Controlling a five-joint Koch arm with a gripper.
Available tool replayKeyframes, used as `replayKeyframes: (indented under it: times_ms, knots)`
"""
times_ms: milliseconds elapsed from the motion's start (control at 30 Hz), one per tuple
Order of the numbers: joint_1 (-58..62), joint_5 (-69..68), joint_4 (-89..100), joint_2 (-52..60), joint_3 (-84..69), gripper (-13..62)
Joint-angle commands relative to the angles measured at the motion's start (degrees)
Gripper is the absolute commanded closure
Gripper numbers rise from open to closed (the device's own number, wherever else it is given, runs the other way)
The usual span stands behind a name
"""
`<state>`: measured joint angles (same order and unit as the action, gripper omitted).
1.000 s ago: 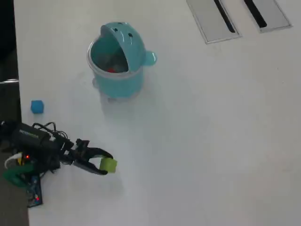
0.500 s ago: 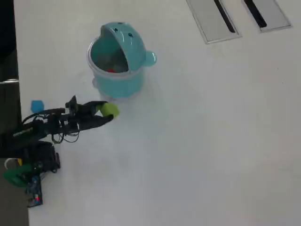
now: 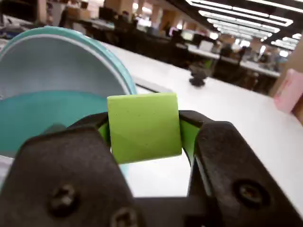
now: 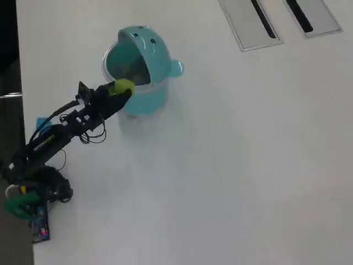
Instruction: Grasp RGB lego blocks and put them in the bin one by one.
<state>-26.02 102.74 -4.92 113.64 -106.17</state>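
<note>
My gripper [image 3: 144, 130] is shut on the yellow-green block [image 3: 143, 125], held between both black jaws in the wrist view. Seen from overhead, the gripper [image 4: 122, 90] holds the yellow-green block [image 4: 123, 86] over the near rim of the teal bin [image 4: 144, 52], whose domed lid stands open. The bin [image 3: 42, 101] fills the left of the wrist view, just behind the block. A blue block [image 4: 42, 123] lies on the table at the left, partly covered by the arm's cables. The red block does not show now.
The white table [image 4: 231, 154] spreads wide to the right of the bin. Two grey slotted panels [image 4: 259, 22] lie at the far top right. The arm's base [image 4: 27, 199] sits at the table's left edge.
The arm has lifted the yellow-green block from the table's lower left and carried it up toward the bin, now over its rim. The red block seen inside the bin earlier is now hidden.
</note>
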Motion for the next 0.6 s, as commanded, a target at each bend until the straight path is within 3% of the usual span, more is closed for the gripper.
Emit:
replayKeyframes:
  times_ms: [0,233,533,567]
  knots:
    - [-0.53,0.0,4.92,0.53,7.21,39.5]
    - [-8.79,2.02,6.59,-13.97,20.65,39.5]
    - [-12.92,3.52,6.59,-23.73,28.74,39.4]
    - [-14.24,4.31,6.5,-25.84,30.06,34.9]
